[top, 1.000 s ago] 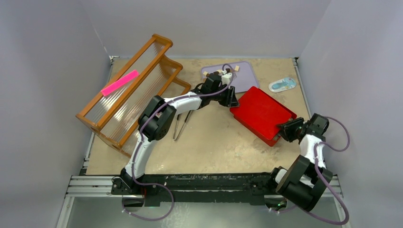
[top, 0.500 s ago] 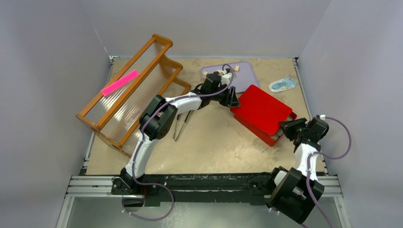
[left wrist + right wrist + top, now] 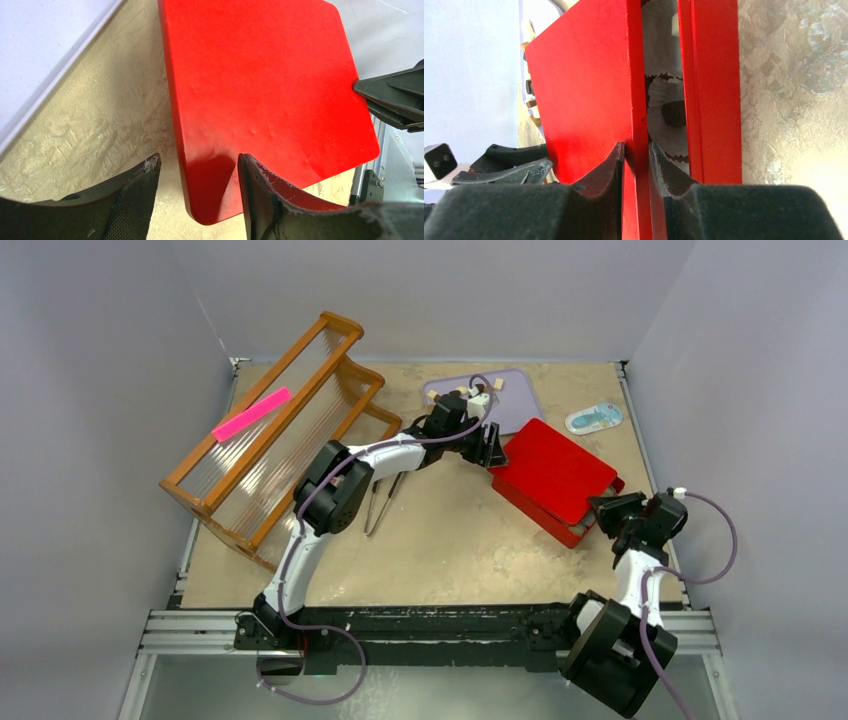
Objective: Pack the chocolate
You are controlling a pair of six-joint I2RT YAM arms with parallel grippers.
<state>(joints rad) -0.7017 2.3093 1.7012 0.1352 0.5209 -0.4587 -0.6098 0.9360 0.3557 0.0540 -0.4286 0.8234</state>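
Observation:
The flat red lid (image 3: 555, 472) lies tilted over the red box (image 3: 600, 502). My right gripper (image 3: 603, 512) is shut on the lid's near right edge; in the right wrist view the jaws (image 3: 636, 150) pinch the lid (image 3: 584, 90). Through the gap a dark chocolate (image 3: 674, 114) sits in a white cup inside the box (image 3: 714, 90). My left gripper (image 3: 490, 445) is open at the lid's left corner; its fingertips (image 3: 199, 159) straddle the lid (image 3: 265, 85). Loose chocolate pieces (image 3: 495, 385) rest on the purple tray (image 3: 510, 410).
A wooden rack (image 3: 270, 440) with a pink strip (image 3: 251, 413) fills the left side. Metal tongs (image 3: 380, 502) lie beside the left arm. A blue-and-white packet (image 3: 594, 418) sits at the back right. Grey walls enclose the table.
The right gripper closed on the lid's edge and its arm shifted toward the left. The left jaws widened off the lid's corner.

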